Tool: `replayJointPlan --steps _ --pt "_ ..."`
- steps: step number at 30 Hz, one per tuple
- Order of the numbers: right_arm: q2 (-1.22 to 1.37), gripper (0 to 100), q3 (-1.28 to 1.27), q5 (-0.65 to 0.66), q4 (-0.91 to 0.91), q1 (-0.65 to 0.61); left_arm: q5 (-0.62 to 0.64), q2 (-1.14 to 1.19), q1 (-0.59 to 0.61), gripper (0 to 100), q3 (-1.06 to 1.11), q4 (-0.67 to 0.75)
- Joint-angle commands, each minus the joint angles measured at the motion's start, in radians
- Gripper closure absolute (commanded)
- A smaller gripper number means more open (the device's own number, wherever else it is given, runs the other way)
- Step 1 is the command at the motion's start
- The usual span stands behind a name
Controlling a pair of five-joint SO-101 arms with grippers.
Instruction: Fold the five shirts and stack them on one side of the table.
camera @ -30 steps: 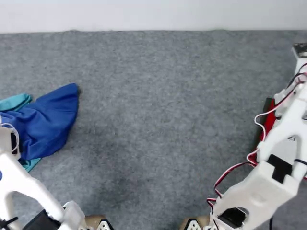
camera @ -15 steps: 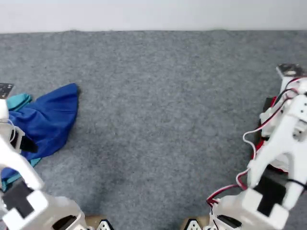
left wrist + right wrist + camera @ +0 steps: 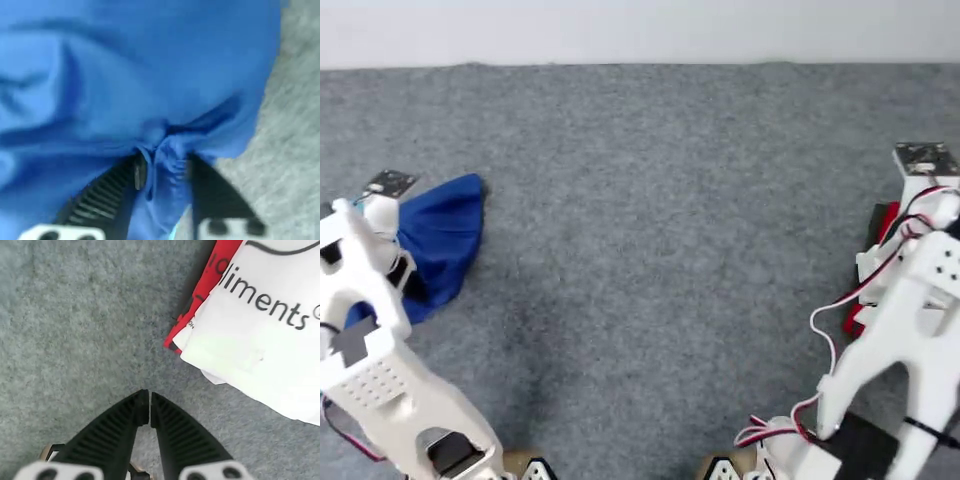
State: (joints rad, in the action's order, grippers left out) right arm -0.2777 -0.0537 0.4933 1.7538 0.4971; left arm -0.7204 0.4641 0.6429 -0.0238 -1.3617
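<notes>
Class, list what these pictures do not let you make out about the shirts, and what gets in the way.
1. High view: the left arm covers part of the blue shirt, so its full outline is hidden.
2. High view: the right arm and the picture edge hide most of the red shirt.
3. Right wrist view: the white shirt runs off the edge; the stacked shirts cannot be counted.
</notes>
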Motion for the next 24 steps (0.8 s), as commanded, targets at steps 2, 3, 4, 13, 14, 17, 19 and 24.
replayJointPlan --steps 2,3,4,13,14,17,19,24 --pt "-0.071 99.0 0.005 -0.009 0.041 -0.008 0.012 -0.078 -0.08 99 -0.074 -0.08" --pt "-0.081 99.0 0.005 -0.009 0.041 -0.01 0.02 -0.11 -0.098 99 -0.084 -0.098" --pt "-0.087 99.0 0.005 -0.009 0.041 -0.01 0.048 -0.149 -0.118 99 -0.096 -0.114" --pt "-0.102 99.0 0.005 -0.008 0.041 -0.013 0.425 -0.497 -0.408 99 -0.243 -0.124" --pt "-0.102 99.0 0.005 -0.009 0.041 -0.013 0.457 -0.516 -0.456 99 -0.255 -0.127" --pt "-0.102 99.0 0.005 -0.009 0.041 -0.013 0.529 -0.551 -0.609 99 -0.278 -0.127" --pt "-0.102 99.0 0.005 -0.009 0.041 -0.013 0.568 -0.551 -0.71 99 -0.295 -0.121" --pt "-0.102 99.0 0.003 -0.006 0.041 -0.013 0.624 -0.459 -0.901 99 -0.303 -0.017"
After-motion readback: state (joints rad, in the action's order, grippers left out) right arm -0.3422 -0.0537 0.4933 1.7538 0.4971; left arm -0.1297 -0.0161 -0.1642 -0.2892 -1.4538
